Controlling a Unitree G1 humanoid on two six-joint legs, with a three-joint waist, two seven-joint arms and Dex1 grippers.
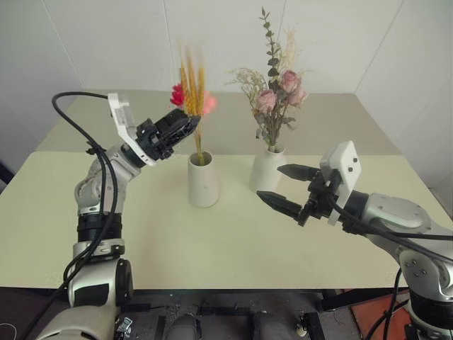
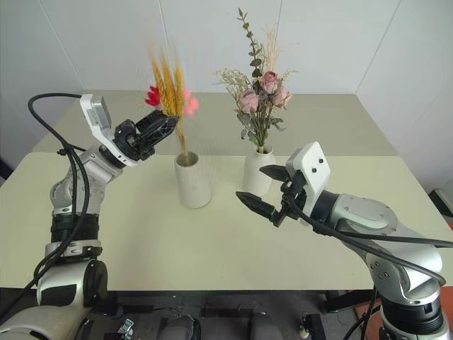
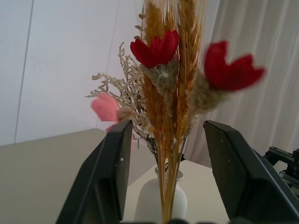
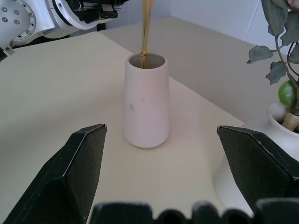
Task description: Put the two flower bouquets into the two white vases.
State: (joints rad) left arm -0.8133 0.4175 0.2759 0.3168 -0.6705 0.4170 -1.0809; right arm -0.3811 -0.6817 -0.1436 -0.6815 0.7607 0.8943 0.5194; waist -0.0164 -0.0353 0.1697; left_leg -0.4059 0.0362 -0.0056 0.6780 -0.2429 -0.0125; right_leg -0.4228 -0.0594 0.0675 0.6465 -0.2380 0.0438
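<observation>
My left tool [image 1: 185,129] spread around the wheat bundle [image 1: 192,95] stalks, not pinching | wheat bundle stands in the tapered vase [image 1: 203,179] on the bench [image 1: 141,234] | rose bunch [image 1: 276,95] in the bottle vase [image 1: 267,168] — just beside | my right tool [image 1: 283,188] spread wide, empty, near both vases.

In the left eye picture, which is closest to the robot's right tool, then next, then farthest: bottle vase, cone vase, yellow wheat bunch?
1. Bottle vase, just behind the right tool.
2. Cone vase, further left.
3. Yellow wheat bunch, up high at the left tool.
</observation>
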